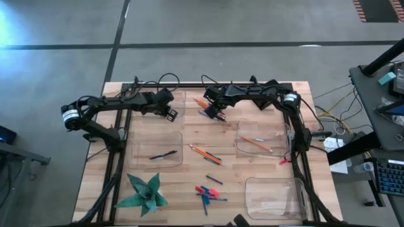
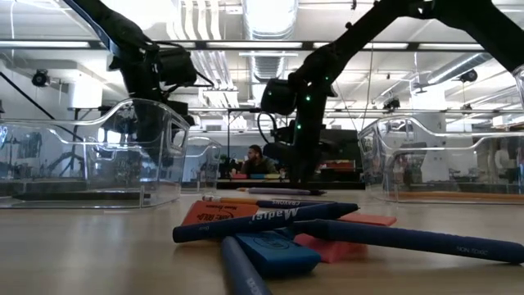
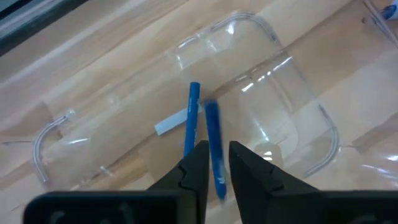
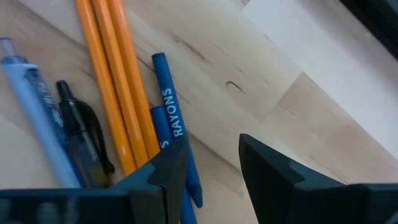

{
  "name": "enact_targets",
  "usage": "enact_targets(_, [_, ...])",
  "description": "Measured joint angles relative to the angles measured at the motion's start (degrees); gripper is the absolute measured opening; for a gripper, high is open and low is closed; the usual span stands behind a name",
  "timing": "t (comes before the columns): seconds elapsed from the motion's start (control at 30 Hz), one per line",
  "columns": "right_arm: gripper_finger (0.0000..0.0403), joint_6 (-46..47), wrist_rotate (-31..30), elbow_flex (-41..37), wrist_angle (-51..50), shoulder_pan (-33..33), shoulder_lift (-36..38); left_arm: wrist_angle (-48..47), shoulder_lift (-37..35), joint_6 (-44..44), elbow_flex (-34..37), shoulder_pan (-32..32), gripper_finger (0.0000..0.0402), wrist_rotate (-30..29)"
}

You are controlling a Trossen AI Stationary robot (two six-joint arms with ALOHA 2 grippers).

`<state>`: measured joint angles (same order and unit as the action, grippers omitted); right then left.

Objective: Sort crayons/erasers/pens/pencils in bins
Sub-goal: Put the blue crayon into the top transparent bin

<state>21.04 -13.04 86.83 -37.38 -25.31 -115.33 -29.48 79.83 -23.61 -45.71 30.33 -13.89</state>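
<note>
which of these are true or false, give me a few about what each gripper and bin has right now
1. The left gripper has just let go of a blue crayon over a clear bin. True.
2. The right gripper is shut on an orange pencil. False: it is open and holds nothing, above the loose orange pencils.
3. The right bin holds a single pencil. True.
4. The black pen lies loose on the table. False: it lies inside the left bin.
5. The erasers are in a bin. False: they lie on the table.
</note>
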Motion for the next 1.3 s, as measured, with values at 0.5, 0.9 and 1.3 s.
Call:
enact_targets(0.5, [0.0134,-0.7,3.0,-0.1,2.4,-0.3,0.0,0.0,-0.3,0.0,-1.4,0.0,0.0068,0.1])
enact_targets(0.9, [0.0134,-0.6,4.0,-1.5,5.5,-0.3,0.1,0.0,-4.9,0.0,-2.4,0.0,0.0068,0.2])
enact_targets(1.3, [0.0134,1.9,3.9,-3.1,6.8,-0.8,0.0,0.2,-11.2,0.0,-2.4,0.0,0.0068,0.1])
